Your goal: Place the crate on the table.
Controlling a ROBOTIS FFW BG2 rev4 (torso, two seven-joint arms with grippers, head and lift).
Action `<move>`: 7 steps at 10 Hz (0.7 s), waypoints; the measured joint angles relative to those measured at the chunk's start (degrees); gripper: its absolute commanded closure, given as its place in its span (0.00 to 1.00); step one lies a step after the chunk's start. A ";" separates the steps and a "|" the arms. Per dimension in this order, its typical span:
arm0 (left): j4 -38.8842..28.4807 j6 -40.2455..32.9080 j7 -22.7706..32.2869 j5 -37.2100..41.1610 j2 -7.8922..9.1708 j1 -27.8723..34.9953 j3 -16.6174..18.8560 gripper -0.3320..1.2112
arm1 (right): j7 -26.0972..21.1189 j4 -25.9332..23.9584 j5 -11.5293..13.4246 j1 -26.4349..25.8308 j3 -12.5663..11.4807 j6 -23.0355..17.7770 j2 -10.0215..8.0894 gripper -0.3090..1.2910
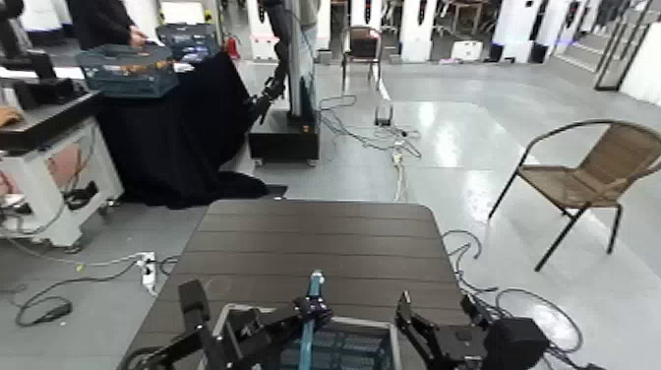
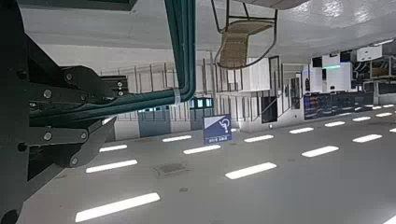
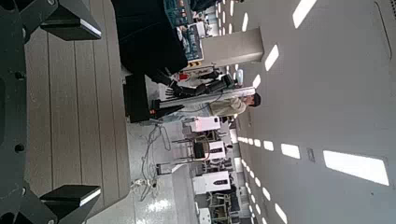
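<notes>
One broad, dark brown table with a slatted plank top and rounded corners (image 1: 325, 236) lies before us. At its near side, centrally, we have the blue-grey plastic crate with latticed sides and a grey rim (image 1: 394, 346); we cannot tell whether its base is touching the planks or just above them. To its right waits our black right gripper (image 1: 402, 312), fingers spread apart, clear of the handle. Our black left gripper (image 1: 313, 307) is clamped on the thin light-blue upright handle (image 1: 307, 339). We judge the step in hand to be the gripping of the handle: next we should keep the crate level, bring it far enough over the planks that its near side gets full support, then lower gently. A one-armed grip at the handle could let it swing or tip, so we should release only once the base sits flat.
</notes>
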 measured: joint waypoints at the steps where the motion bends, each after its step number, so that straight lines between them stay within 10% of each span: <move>1: 0.05 0.00 0.00 0.00 -0.05 0.00 0.04 0.99 | 0.00 0.00 0.00 0.00 0.00 0.00 0.00 0.28; 7: 0.52 -0.30 0.07 -0.02 -0.33 -0.34 -0.03 0.99 | 0.00 0.00 0.01 0.08 -0.09 -0.06 0.18 0.28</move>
